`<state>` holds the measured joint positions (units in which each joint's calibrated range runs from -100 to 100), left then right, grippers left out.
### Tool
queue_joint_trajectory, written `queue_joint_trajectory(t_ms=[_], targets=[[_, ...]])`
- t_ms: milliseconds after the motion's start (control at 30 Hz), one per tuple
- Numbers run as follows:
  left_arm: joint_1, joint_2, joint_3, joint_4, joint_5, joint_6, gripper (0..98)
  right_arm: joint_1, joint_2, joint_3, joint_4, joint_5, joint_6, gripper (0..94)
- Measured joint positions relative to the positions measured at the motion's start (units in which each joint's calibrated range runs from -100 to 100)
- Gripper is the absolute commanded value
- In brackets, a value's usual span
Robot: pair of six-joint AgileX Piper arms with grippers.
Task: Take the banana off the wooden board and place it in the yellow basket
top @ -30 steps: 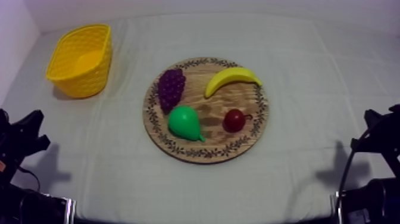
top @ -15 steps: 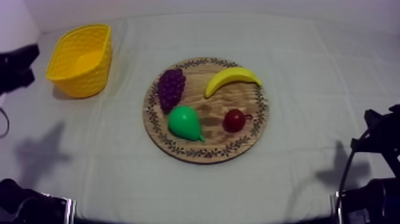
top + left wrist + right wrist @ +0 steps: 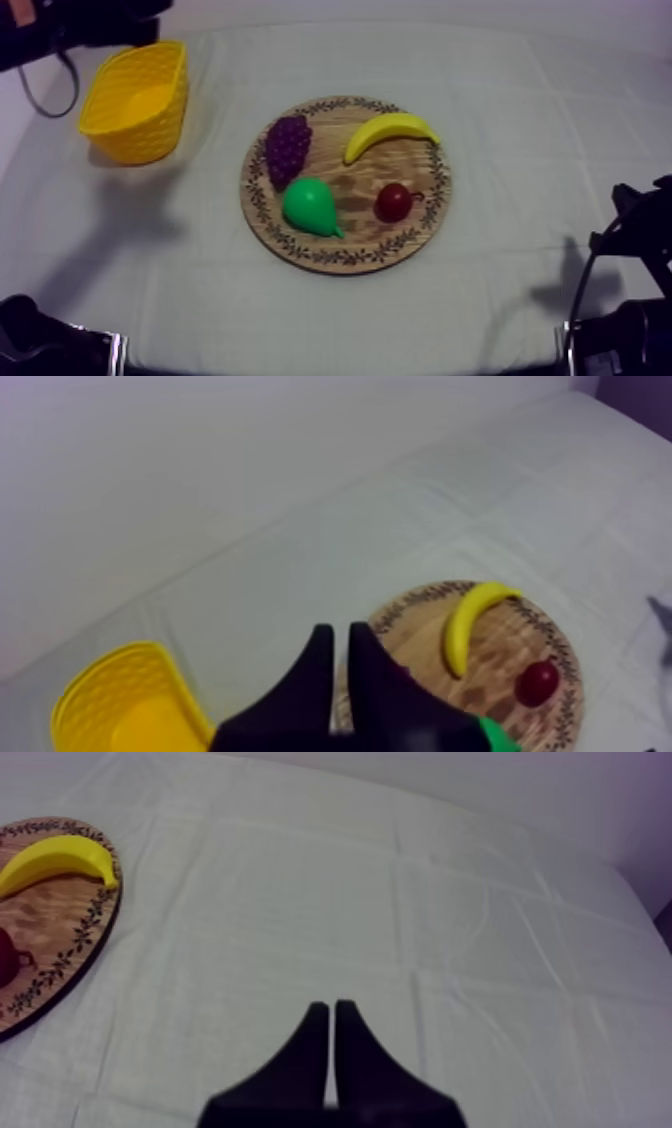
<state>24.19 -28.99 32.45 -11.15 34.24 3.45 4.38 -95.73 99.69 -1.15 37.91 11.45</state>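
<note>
Grapes [image 3: 287, 148], pear [image 3: 310, 206] and small red fruit [image 3: 393, 202] are lying near the banana [image 3: 388, 132] on the board [image 3: 345, 262]; left gripper [image 3: 340, 666] and right gripper [image 3: 331, 1042] are pressing their fingers together.

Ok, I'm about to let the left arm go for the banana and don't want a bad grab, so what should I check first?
1. The banana lies free on the board, apart from the grapes and the small red fruit: ok.
2. The left claw is open for the grab: not ok, its fingers lie together.
3. The left claw is over the banana: not ok, it hangs by the basket, short of the board.
4. The basket is upright with room inside: ok.
5. The right claw is out of the way: ok, shut over bare cloth beside the board.
</note>
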Motion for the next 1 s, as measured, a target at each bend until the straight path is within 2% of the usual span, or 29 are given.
queue_joint_trajectory(t_ms=[167, 567, 700, 867, 1000], targets=[[4.3, 8.2, -6.2, -1.59, 0.9, 1.7, 6.0, 0.0, 0.0, 0.0, 0.0, 0.0, 0.0, 0.3], [8.8, 24.4, -10.9, -1.66, -3.0, 3.7, 7.1, 0.0, 0.0, 0.0, 0.0, 0.0, 0.0, 0.3], [10.0, 29.5, -13.2, -1.66, -1.7, 3.7, 7.1, 0.0, 0.0, 0.0, 0.0, 0.0, 0.0, 0.3], [10.6, 35.2, -14.9, -1.08, -1.4, 3.7, 7.5, 0.0, 0.0, 0.0, 0.0, 0.0, 0.0, 0.3], [10.7, 37.7, -13.0, -0.8, -3.6, 3.8, 9.7, 0.0, 0.0, 0.0, 0.0, 0.0, 0.0, 0.3]])
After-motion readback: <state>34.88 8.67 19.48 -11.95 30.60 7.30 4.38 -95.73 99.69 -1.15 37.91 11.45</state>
